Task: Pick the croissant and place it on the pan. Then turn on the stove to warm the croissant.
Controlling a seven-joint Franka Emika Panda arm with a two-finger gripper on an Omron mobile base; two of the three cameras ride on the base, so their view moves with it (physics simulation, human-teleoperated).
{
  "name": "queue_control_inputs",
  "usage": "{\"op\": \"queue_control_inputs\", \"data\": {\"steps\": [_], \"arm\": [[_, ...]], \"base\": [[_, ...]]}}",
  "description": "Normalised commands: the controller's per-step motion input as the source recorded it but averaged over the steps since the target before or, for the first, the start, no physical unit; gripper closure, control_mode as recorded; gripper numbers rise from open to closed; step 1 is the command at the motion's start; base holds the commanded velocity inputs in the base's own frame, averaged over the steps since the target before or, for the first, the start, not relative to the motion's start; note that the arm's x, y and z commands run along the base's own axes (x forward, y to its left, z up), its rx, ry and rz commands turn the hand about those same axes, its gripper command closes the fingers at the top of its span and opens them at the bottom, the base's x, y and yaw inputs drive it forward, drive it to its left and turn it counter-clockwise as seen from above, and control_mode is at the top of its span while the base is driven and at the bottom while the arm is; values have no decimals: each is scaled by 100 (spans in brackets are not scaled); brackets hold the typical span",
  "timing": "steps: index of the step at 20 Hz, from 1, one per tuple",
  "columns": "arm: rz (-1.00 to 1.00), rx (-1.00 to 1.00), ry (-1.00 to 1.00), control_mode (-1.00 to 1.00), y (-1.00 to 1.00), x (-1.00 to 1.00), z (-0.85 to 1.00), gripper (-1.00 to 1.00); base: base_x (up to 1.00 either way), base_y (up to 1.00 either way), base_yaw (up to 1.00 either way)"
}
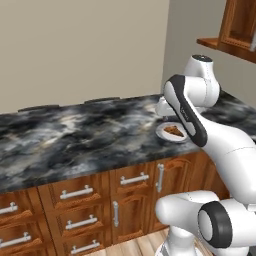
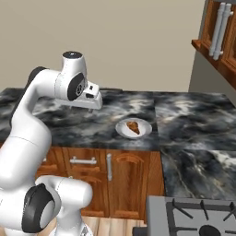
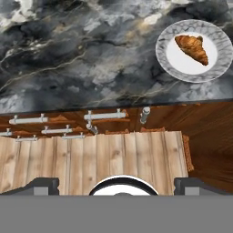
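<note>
Croissant (image 3: 192, 48) lies on a white plate (image 3: 169, 63) near the bench (image 3: 82, 59) edge; the wide-open, empty gripper (image 2: 94, 104), well off to its side, is in no position to nudge the plate off.

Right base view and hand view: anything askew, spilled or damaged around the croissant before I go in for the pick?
Nothing stands out. The croissant lies whole on the white plate, which sits flat on the marble counter near its front edge. No crumbs or spills show. The gripper hangs open above the counter, beside the plate and clear of it.
</note>
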Motion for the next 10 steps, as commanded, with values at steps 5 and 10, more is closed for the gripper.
{"op": "queue_control_inputs", "data": {"steps": [5, 10], "arm": [[0, 0, 0, 100, 0, 0, 0, -100], [0, 0, -7, -100, 0, 15, 0, -100]], "base": [[38, 0, 0], [12, 0, 0]]}}
